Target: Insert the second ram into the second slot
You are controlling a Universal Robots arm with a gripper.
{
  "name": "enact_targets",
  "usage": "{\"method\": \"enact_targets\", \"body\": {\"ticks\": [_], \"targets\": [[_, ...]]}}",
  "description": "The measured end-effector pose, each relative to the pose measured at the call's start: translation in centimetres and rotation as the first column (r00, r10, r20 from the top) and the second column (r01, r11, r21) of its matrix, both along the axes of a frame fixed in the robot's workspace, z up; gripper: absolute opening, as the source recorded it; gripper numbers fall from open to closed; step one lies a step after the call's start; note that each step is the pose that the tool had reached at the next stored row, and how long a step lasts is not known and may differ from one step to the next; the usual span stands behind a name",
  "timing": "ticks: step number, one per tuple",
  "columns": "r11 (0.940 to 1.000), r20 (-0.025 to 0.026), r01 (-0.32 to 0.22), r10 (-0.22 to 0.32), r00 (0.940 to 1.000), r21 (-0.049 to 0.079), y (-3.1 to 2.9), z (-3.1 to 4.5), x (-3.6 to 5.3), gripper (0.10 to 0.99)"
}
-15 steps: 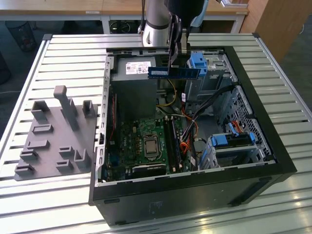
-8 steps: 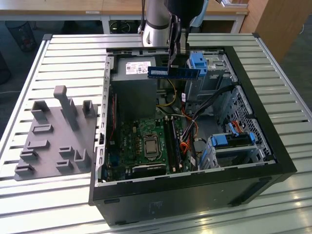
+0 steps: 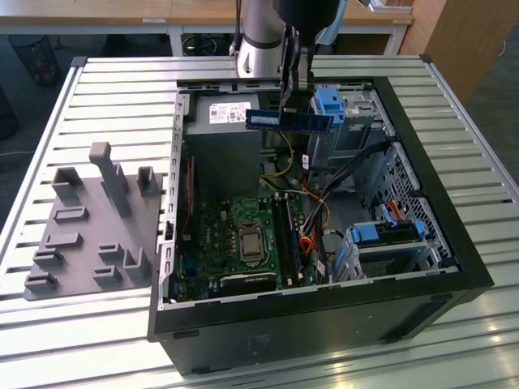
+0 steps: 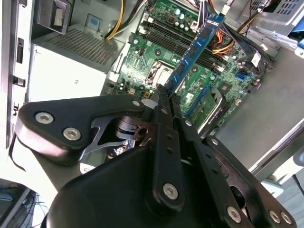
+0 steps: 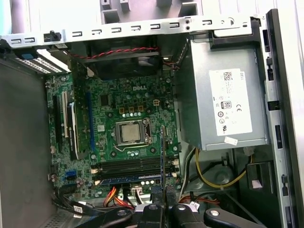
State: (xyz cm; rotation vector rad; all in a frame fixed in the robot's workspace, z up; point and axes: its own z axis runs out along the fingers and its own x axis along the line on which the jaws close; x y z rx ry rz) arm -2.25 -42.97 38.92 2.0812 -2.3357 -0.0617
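Observation:
The second ram (image 3: pixel 288 121), a thin blue circuit-board stick, hangs level above the open computer case (image 3: pixel 422 243), over the power supply end. My gripper (image 3: pixel 293 104) is shut on its top edge near the middle. In the second wrist view the ram (image 4: pixel 197 52) juts out from the shut fingertips (image 4: pixel 161 97) over the motherboard. In the first wrist view the ram (image 5: pixel 162 154) is seen edge-on above the gripper (image 5: pixel 161 192). The memory slots (image 3: pixel 285 231) (image 5: pixel 128 166) lie beside the processor socket, well below the stick. One slot (image 5: pixel 128 175) looks blue along its length.
A grey power supply (image 3: pixel 223 146) fills the case's far corner. Drive bays with light-blue clips (image 3: pixel 328 105) (image 3: pixel 389 233) and loose cables (image 3: pixel 324 203) crowd the exterior view's right. A grey fixture with pegs (image 3: pixel 97 227) lies on the slatted table to the left.

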Motion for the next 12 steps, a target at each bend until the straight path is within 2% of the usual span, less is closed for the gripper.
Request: {"method": "enact_targets", "body": {"ticks": [12], "targets": [[0.9995, 0.0000, 0.032, -0.032, 0.9995, 0.000, 0.00, 0.00, -0.01, 0.137]]}}
